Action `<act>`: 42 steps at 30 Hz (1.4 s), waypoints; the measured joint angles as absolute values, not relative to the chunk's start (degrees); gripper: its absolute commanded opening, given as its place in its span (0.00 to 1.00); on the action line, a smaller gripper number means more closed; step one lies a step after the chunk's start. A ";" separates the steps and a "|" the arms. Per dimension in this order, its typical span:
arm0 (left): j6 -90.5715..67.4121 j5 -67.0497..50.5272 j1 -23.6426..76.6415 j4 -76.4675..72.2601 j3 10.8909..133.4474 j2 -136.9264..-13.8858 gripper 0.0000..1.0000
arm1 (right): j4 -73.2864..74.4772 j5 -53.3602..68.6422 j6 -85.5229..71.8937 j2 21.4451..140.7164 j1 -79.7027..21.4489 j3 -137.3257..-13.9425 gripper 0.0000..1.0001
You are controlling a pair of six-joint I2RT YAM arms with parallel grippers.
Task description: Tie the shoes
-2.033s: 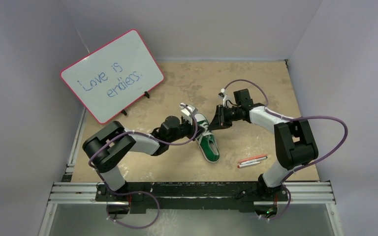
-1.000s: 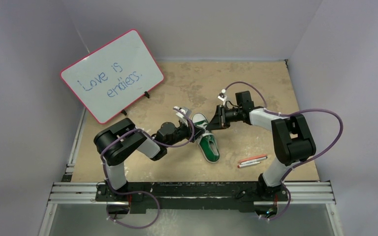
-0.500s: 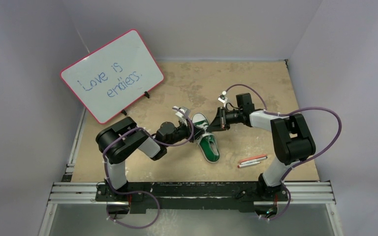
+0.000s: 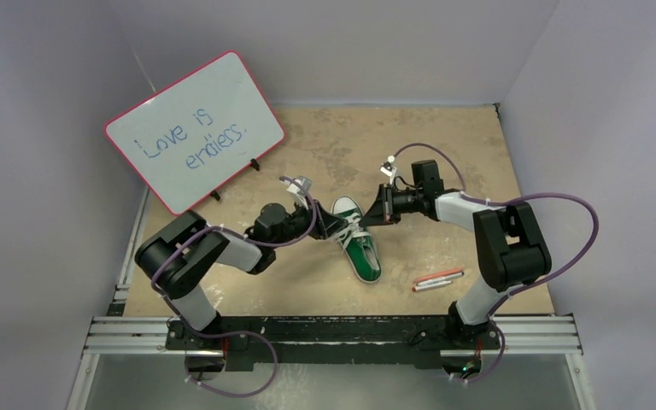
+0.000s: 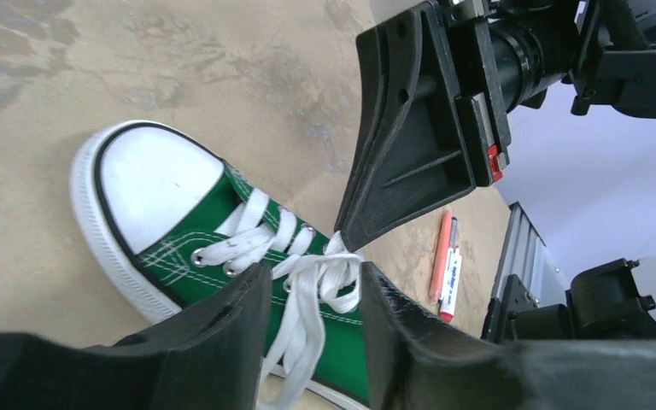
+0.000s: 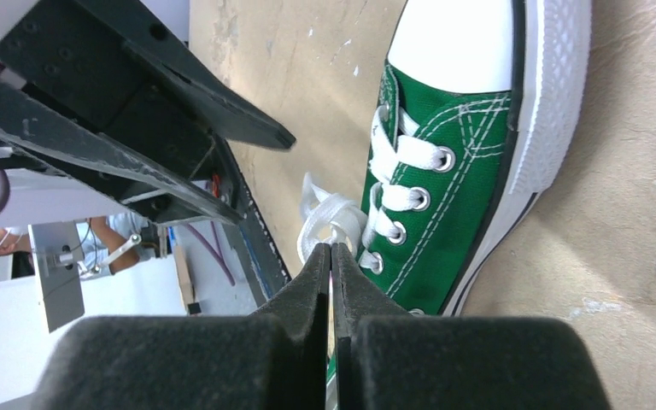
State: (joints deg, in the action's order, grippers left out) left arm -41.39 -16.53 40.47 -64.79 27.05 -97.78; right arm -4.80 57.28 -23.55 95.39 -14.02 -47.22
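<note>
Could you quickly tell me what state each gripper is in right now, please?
Left gripper: open, the laces loose between its fingers.
Right gripper: shut on the laces.

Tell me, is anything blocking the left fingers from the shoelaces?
Nothing visible is. The left fingers stand open with the white laces showing in the gap between them, over the green shoe. The right fingers pinch the same laces from the far side.
</note>
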 measured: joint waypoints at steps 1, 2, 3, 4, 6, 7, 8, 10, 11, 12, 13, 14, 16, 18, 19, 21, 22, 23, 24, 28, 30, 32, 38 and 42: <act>-41.65 -16.97 39.79 -63.94 26.79 -96.79 0.52 | -4.71 57.06 -23.55 95.39 -13.80 -47.22 0.00; -41.80 -17.41 39.22 -62.92 26.74 -96.09 0.57 | -4.67 56.93 -23.53 95.39 -13.67 -47.22 0.00; -41.82 -17.85 38.85 -61.47 26.79 -95.50 0.61 | -4.64 56.77 -23.53 95.39 -13.43 -47.22 0.00; -41.76 -18.37 38.68 -59.99 26.81 -95.11 0.63 | -4.62 56.64 -23.53 95.39 -13.34 -47.22 0.00; -41.41 -19.66 38.68 -57.01 26.85 -94.96 0.66 | -4.62 56.51 -23.53 95.39 -13.10 -47.22 0.00; -41.36 -20.08 38.70 -55.81 26.85 -94.96 0.67 | -4.64 56.49 -23.53 95.39 -13.08 -47.22 0.00; -41.30 -20.69 38.70 -54.57 26.85 -94.96 0.68 | -4.64 56.49 -23.53 95.39 -13.06 -47.22 0.00; -41.15 -21.65 38.70 -52.90 26.92 -95.02 0.70 | -4.62 56.49 -23.53 95.39 -13.06 -47.22 0.00; -41.10 -22.17 38.70 -52.34 27.05 -95.18 0.70 | -4.64 56.51 -23.53 95.39 -13.06 -47.22 0.00; -41.08 -22.61 38.70 -51.86 27.38 -95.48 0.69 | -4.64 56.51 -23.53 95.39 -13.06 -47.22 0.00; -41.06 -22.90 38.70 -51.55 27.68 -95.81 0.67 | -4.62 56.51 -23.53 95.39 -13.06 -47.22 0.00; -41.06 -23.05 38.70 -51.42 27.88 -96.05 0.65 | -4.62 56.51 -23.53 95.39 -13.06 -47.22 0.00; -41.08 -23.22 38.70 -51.35 28.01 -96.36 0.56 | -4.60 56.51 -23.51 95.39 -13.06 -47.22 0.00; -41.08 -23.29 38.70 -51.29 28.14 -96.60 0.44 | -4.56 56.51 -23.44 95.39 -13.06 -47.22 0.00; -41.04 -23.38 38.70 -51.27 28.18 -96.64 0.39 | -4.49 56.51 -23.40 95.37 -13.06 -47.22 0.00; -41.01 -23.46 38.70 -51.13 28.32 -96.66 0.21 | -4.12 56.49 -23.33 95.24 -13.06 -47.22 0.00; -40.97 -23.51 38.70 -50.98 28.40 -96.66 0.11 | -3.92 56.47 -23.33 95.15 -13.06 -47.22 0.00; -40.91 -23.59 38.70 -50.46 28.53 -96.66 0.03 | -3.64 56.40 -23.29 95.02 -13.06 -47.22 0.00; -40.82 -23.64 38.70 -49.58 28.71 -96.66 0.00 | -3.25 56.31 -23.22 94.83 -13.06 -47.22 0.00; -40.25 -24.32 38.70 -44.75 29.36 -96.66 0.00 | -1.54 54.83 -22.90 93.47 -13.06 -47.22 0.00; -40.34 -25.41 38.72 -42.44 29.65 -96.64 0.00 | -0.89 52.95 -22.87 92.33 -12.95 -47.22 0.00; -40.51 -26.59 38.96 -40.56 29.89 -96.64 0.00 | -0.03 50.81 -22.90 90.89 -12.62 -47.22 0.00; -40.36 -28.84 39.57 -32.60 31.57 -96.05 0.00 | 0.51 43.05 -24.21 86.52 -10.15 -46.09 0.00; -40.18 -28.64 39.55 -27.38 32.51 -94.74 0.00 | 0.03 39.97 -25.74 85.71 -9.08 -44.64 0.00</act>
State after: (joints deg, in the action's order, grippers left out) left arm -40.18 -28.64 39.55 -27.38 32.51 -94.74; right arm 0.03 39.97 -25.74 85.71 -9.08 -44.64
